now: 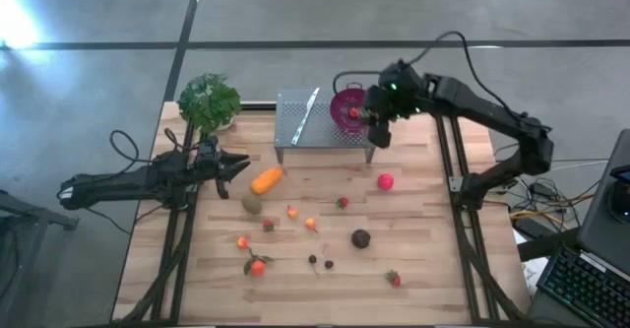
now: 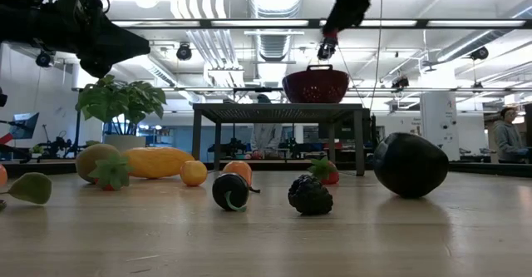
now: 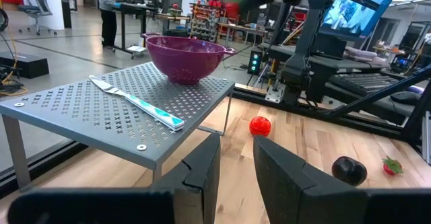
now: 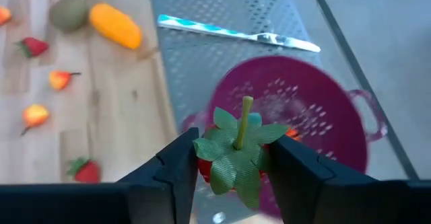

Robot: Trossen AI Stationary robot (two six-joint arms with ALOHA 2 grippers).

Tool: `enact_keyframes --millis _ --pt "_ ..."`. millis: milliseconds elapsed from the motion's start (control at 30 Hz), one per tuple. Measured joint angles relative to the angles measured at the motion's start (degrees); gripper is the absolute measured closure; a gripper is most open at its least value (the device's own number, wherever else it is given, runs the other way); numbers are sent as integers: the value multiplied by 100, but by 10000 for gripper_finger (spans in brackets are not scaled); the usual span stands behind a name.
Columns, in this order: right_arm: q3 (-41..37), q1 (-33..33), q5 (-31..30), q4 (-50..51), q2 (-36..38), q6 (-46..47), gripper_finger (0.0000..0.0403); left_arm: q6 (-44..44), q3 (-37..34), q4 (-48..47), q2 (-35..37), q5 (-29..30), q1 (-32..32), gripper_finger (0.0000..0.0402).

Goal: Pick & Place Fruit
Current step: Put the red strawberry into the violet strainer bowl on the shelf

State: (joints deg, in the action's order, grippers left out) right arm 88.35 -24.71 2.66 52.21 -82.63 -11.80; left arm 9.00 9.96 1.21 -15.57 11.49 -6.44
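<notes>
wooden worktop (image 1: 423, 269) from above, with 2 dark arms. 1 perforated metal stand (image 1: 295, 121) sits at the far edge, carrying 1 knife (image 1: 304, 113) and 1 purple colander (image 1: 346, 106). 1 leafy plant (image 1: 208, 101) occupies the far left corner.

fruit loose on the worktop, counted in the high view: 1 elongated orange fruit (image 1: 266, 180) and 1 olive-green fruit (image 1: 252, 204) just beside it, both toward the left edge; 1 red ball (image 1: 385, 181) toward the right edge; 1 dark purple ball (image 1: 360, 238) nearer the front edge; about 9 tiny red, orange and dark pieces scattered across the middle and front, too small to name singly.

1 further fruit, a strawberry with green leaves (image 4: 236, 153), is pinched between the fingers of the right gripper (image 4: 232, 167), jaws pressed against its 2 sides. the right arm reaches in from the right edge, its gripper raised over the colander's rim at the stand's right end.

the left gripper (image 1: 233, 165) hangs high near the left edge, arm stretched level, pointing toward the elongated orange fruit; its fingers (image 3: 202, 173) stand slightly apart with nothing between them.
</notes>
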Motion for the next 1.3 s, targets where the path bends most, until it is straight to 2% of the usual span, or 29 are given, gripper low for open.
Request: enact_keyframes --millis 167,333,533,667,933,1167,1300 --pt "614 -381 68 220 -625 -304 262 0 0 1 1 0 0 305" --pt "1102 -664 82 589 -1291 -481 250 1 0 2 2 0 0 305" --pt "1385 -1015 69 994 -1821 -528 260 -1 0 0 2 0 0 305" --pt "1377 -1192 56 1090 -1934 -529 268 1 0 0 2 -2 0 305" --pt "1354 -1279 52 1118 -1978 -535 245 1 0 2 2 -1 0 305" --pt "1215 -1288 49 1046 -1978 -535 264 -1 0 1 2 -2 0 305" --pt "1139 -1281 49 987 -1978 -515 256 0 0 2 1 -1 0 305"
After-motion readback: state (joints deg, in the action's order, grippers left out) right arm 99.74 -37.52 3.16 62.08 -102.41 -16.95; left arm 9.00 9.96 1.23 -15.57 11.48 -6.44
